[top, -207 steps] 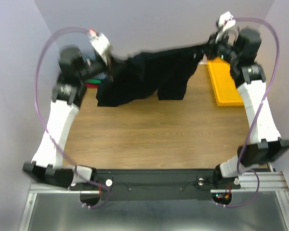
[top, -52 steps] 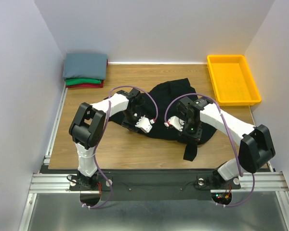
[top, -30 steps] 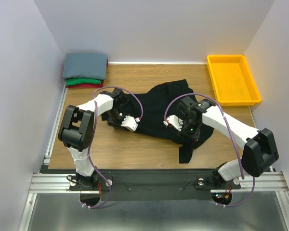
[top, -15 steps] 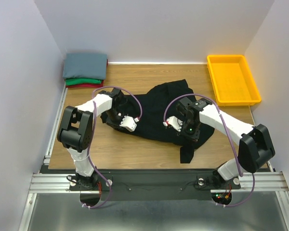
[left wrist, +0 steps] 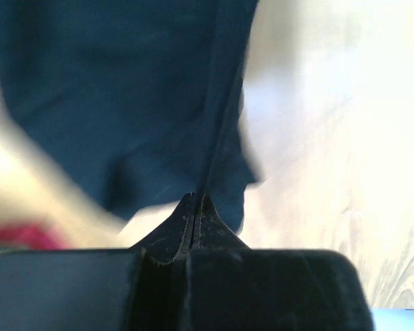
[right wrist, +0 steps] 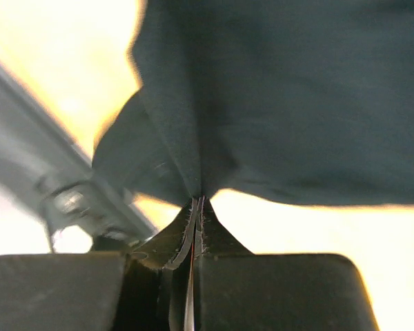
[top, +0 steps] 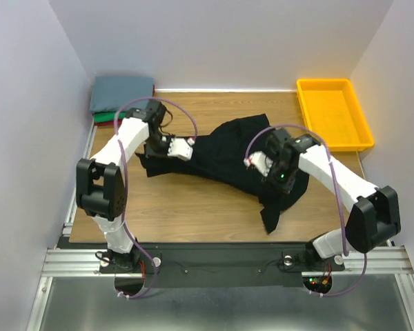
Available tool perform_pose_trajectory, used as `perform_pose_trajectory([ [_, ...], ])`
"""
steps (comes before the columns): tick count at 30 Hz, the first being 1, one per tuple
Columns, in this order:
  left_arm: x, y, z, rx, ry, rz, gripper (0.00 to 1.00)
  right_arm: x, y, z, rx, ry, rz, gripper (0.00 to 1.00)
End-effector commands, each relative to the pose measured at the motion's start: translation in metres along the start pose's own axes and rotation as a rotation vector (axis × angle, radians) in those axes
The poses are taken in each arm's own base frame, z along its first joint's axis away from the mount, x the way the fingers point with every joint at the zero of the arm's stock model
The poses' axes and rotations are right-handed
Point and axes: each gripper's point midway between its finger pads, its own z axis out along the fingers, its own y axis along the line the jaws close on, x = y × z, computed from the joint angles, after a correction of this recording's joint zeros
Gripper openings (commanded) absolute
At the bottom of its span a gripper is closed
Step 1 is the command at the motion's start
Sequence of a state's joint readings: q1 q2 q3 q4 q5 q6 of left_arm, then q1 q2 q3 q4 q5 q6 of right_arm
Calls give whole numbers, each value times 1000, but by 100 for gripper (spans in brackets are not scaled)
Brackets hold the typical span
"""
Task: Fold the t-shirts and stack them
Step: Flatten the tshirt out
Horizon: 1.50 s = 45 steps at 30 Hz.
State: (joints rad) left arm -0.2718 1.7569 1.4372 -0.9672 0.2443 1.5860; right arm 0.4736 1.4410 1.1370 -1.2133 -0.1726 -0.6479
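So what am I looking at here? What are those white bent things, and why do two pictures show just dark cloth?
The white jointed things are two robot arms bolted at the near edge of the table, seen from a camera overhead. The two dark close-ups come from cameras on each wrist, looking along the fingers. The left gripper and right gripper are each pinched shut on a crumpled black t-shirt lying mid-table. At the far left corner sits a folded stack, grey-blue on top; at the far right, a yellow bin.
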Motion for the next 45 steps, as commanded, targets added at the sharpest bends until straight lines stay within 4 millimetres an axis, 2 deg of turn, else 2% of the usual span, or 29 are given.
perform_pose_trajectory([
  [1,-16,15,-77,-150,-70,-98,0,-8,-54,-51,196,-99,74,1],
  [6,-11,108,-127,-598,-136,-332,0,-29,-165,-109,568,-199,156,1],
  [8,-5,168,-179,-883,-207,-436,0,-53,-234,-155,751,-305,220,1],
  [9,1,191,-182,-939,-225,-476,0,-62,-256,-179,818,-350,243,1],
  [10,2,217,-209,-1064,-276,-509,0,-67,-291,-170,832,-342,293,0],
  [11,2,239,-271,-1228,-343,-579,0,-89,-314,-247,988,-483,309,1],
  [12,11,265,-268,-1263,-367,-635,0,-98,-327,-273,1045,-536,322,1],
  [13,12,279,-294,-1341,-414,-662,0,-105,-341,-291,1097,-574,337,0],
  [14,12,291,-325,-1432,-469,-675,0,-119,-353,-347,1230,-696,333,1],
  [16,5,299,-417,-1689,-648,-643,0,-124,-356,-388,1355,-772,326,1],
  [17,6,294,-442,-1779,-682,-642,0,-123,-345,-433,1465,-875,325,1],
  [19,-7,262,-511,-1964,-845,-568,0,-119,-338,-451,1509,-944,354,1],
  [20,-12,248,-529,-2011,-893,-529,0,-118,-319,-489,1593,-1064,341,0],
  [22,-20,225,-538,-2035,-947,-449,0,-108,-287,-511,1623,-1141,304,1],
  [25,-26,207,-560,-2073,-998,-386,0,-106,-271,-527,1642,-1202,293,0],
  [28,-23,215,-539,-1994,-964,-385,0,-110,-274,-507,1593,-1165,257,0],
  [29,-15,232,-499,-1895,-883,-421,0,-116,-286,-470,1510,-1101,249,1],
  [31,-18,231,-464,-1786,-830,-403,0,-143,-283,-411,1269,-1053,120,1],
  [32,-15,232,-439,-1722,-801,-422,0,-144,-282,-360,1120,-982,134,2],
  [33,-9,235,-384,-1599,-769,-452,0,-145,-279,-335,1035,-964,146,8],
  [34,-18,219,-381,-1565,-760,-417,0,-158,-266,-307,888,-976,112,27],
  [35,-14,211,-332,-1447,-729,-448,0,-155,-260,-263,755,-914,149,34],
  [36,-38,191,-333,-1371,-781,-365,0,-158,-253,-243,667,-914,170,43],
  [37,-45,177,-305,-1236,-782,-385,0,-157,-246,-223,590,-900,199,55],
  [39,-88,134,-282,-991,-892,-282,0,-150,-236,-180,470,-842,249,58],
  [40,-112,106,-246,-808,-879,-260,0,-150,-232,-169,430,-838,268,62],
  [42,-151,59,-212,-595,-869,-179,0,-146,-228,-149,379,-807,292,63],
  [43,-188,3,-179,-386,-837,-65,0,-145,-227,-141,359,-796,300,64],
  [45,-211,-65,-136,-142,-794,14,0,-143,-227,-126,323,-765,317,64],
])
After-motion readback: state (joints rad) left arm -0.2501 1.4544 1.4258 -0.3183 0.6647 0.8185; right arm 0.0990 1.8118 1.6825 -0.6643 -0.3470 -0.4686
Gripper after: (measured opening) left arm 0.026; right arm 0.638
